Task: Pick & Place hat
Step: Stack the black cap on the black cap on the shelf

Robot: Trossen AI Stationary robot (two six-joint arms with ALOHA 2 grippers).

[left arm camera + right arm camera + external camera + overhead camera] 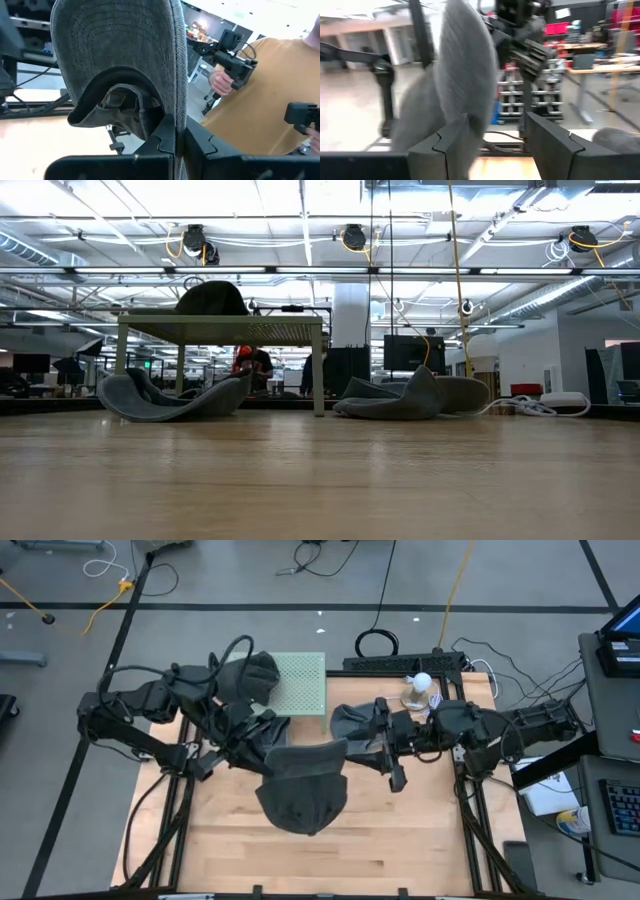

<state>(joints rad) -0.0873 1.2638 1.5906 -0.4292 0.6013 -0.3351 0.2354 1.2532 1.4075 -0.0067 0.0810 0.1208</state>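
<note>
A dark grey cap (305, 788) hangs above the table's middle, its brim (305, 754) toward the far side and its crown toward the near edge. My left gripper (262, 743) is shut on the brim's left end. In the left wrist view the cap (120, 55) rises from the fingers. My right gripper (392, 768) is open just right of the cap, and in its wrist view the cap (465, 65) stands by one finger (451, 145). I cannot tell whether they touch. The lifted cap does not show in the low view. My left gripper pinches the edge of the cap's brim (176, 107) between its two fingers (161, 142), which come level from the table's left. The cap is lifted clear of the table, its brim edge-on between the fingers and its underside showing.
A green mesh rack (303, 682) stands at the far middle with another cap (252, 673) on top. A further cap (350, 720) lies on the table right of it, and one lies left (170, 395). A lamp (418, 690) stands far right. A person (260, 100) stands beyond the table.
</note>
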